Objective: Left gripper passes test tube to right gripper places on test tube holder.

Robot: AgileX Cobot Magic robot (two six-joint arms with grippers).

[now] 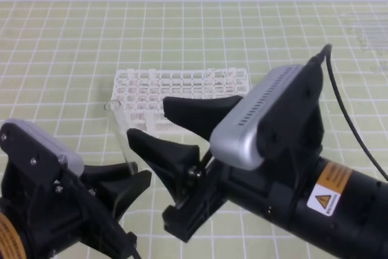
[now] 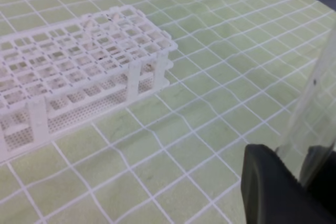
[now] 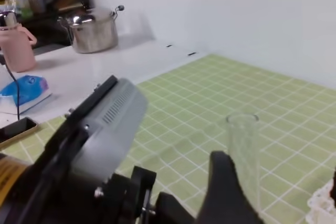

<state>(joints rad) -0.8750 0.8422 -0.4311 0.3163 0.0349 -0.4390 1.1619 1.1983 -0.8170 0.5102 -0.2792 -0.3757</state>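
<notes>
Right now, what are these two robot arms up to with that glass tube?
The left gripper is shut on a clear test tube and holds it upright above the green grid mat. The right gripper waits right beside it with its jaws wide open and nothing in them, so the tube has not been handed over yet. Behind them stands the white test tube holder; I can't make out any tube in its holes.
</notes>
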